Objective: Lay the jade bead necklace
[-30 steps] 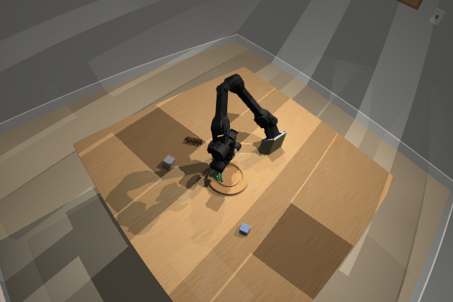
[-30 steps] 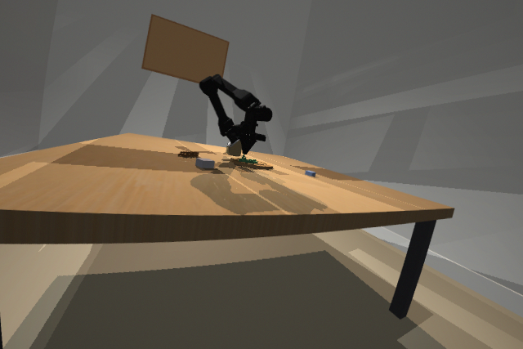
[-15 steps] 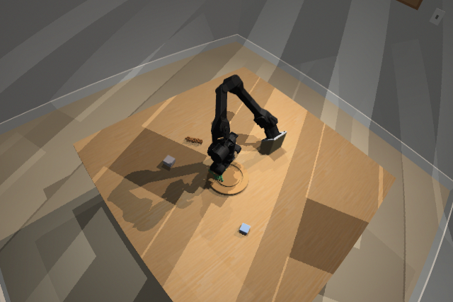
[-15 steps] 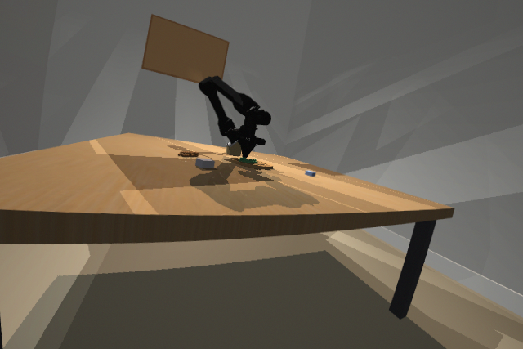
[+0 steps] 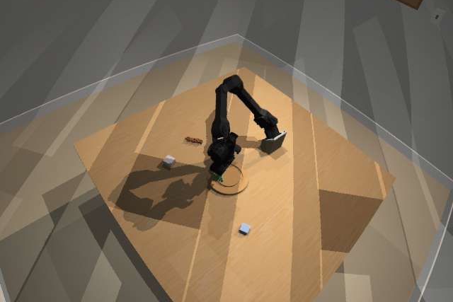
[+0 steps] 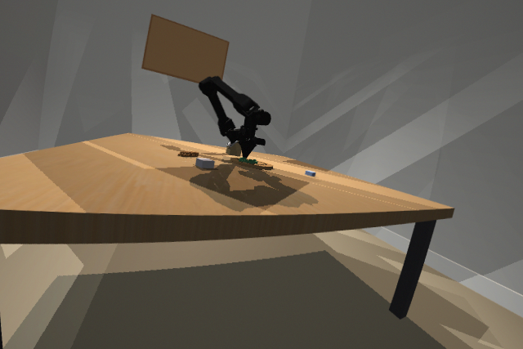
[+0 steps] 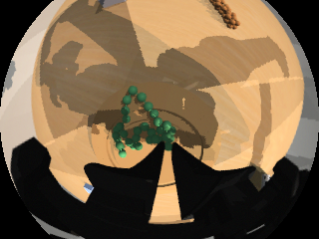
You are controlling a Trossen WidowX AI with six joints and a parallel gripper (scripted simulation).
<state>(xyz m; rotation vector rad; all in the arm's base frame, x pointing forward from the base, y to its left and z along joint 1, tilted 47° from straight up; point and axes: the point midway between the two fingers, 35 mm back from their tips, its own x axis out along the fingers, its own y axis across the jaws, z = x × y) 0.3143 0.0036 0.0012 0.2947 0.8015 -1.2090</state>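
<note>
Claw (image 7: 163,147) pinching jade necklace (image 7: 140,126), low over bead board (image 5: 239,185) rim

The wooden table (image 5: 329,167) carries a round bead board (image 5: 239,186) near the middle, the arm's base (image 5: 281,136) behind it, a brown bead string (image 5: 193,140), a grey cube (image 5: 168,160) and a light blue cube (image 5: 244,228) sitting well apart.
</note>
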